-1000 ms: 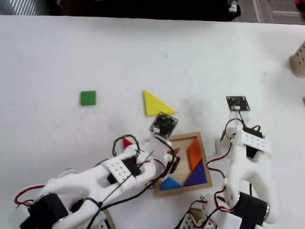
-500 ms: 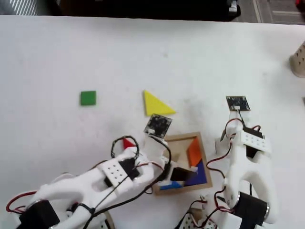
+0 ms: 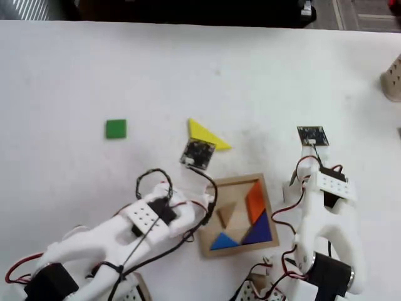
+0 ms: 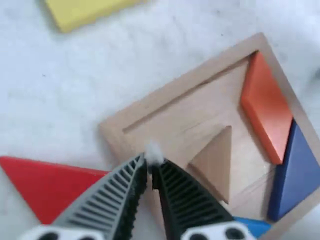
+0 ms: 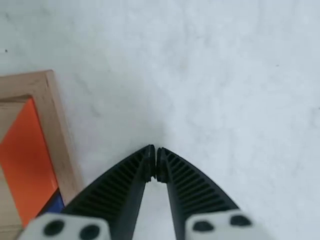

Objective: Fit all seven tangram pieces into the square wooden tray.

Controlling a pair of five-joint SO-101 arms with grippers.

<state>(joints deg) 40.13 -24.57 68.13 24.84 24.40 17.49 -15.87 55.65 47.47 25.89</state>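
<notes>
The white tabletop [image 3: 94, 69] carries everything. The left arm [image 3: 125, 232] stretches across the near side toward the tray, its base cut off by the frame edge. The right arm [image 3: 326, 213] stands on the tray's other side.

The square wooden tray [image 3: 241, 179] lies between the two arms, with one corner under the left arm's wrist. In the left wrist view its rim [image 4: 165, 95] runs just beyond the left end effector [image 4: 150, 167]. That end effector's jaws are pressed together with nothing between them, their tips above the tray's corner. The right end effector [image 5: 153, 162] is likewise closed and empty, over bare tabletop beside the tray's rim [image 5: 60, 125].

The yellow triangle [image 3: 210, 135] lies outside the tray, just beyond it, with one corner covered by the left wrist's camera board. The red triangle [image 4: 50, 182] rests on the tabletop against the tray's outer edge, partly hidden behind the left jaws.

Inside the tray sit a dark blue triangle [image 3: 260, 229], an orange parallelogram [image 3: 255, 200] touching it, a light blue triangle [image 3: 222, 241] and a wood-coloured triangle [image 3: 227, 213] that is hard to separate from the tray floor. The rest of the tray floor is bare wood.

The green square [image 3: 116, 128] lies alone, well apart from the tray. A beige object [image 3: 393, 78] is cut off at the far right edge.
</notes>
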